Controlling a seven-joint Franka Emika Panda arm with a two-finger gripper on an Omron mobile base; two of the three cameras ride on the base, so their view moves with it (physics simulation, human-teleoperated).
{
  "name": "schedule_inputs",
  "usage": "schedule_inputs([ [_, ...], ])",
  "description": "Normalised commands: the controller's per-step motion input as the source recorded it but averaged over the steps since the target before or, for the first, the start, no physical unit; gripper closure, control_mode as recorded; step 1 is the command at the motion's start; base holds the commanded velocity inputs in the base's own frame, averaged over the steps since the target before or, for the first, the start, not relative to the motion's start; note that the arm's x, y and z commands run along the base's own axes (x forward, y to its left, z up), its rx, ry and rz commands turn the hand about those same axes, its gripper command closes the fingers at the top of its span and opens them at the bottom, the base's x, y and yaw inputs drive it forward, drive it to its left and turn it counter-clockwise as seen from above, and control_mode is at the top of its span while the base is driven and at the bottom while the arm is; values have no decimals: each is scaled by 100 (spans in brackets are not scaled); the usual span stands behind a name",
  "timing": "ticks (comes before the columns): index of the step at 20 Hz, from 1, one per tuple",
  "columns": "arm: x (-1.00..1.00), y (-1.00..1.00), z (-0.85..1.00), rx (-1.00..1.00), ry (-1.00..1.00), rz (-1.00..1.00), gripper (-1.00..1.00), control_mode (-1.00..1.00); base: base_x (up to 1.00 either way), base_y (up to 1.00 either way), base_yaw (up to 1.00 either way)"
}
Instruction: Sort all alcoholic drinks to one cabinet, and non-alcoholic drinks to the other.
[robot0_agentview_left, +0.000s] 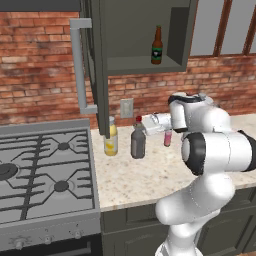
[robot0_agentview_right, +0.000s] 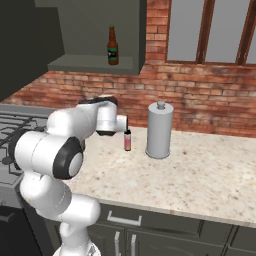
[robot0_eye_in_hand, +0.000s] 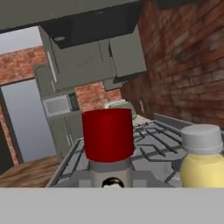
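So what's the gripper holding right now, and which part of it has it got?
The gripper is shut on the grey glass bottle, gripping its neck just under the red cap, with the bottle standing on the counter.

Stove left, grey canister on counter, maybe outlet.

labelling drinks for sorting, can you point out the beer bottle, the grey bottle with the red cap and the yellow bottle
beer bottle (robot0_agentview_left: 157, 48): left base view, on its dark label.
grey bottle (robot0_agentview_left: 138, 144): left base view, on its glass body.
yellow bottle (robot0_agentview_left: 111, 142): left base view, on its lower body.
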Motion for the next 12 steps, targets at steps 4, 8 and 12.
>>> schedule_inputs([
  [4, -28, 0, 100, -4, 1, -23, 100, -100, 0, 0, 0],
  [8, -33, 0, 99, -5, 5, -24, 100, -100, 0, 0, 0],
  [12, -31, 0, 87, -4, 5, -25, 100, -100, 0, 0, 0],
])
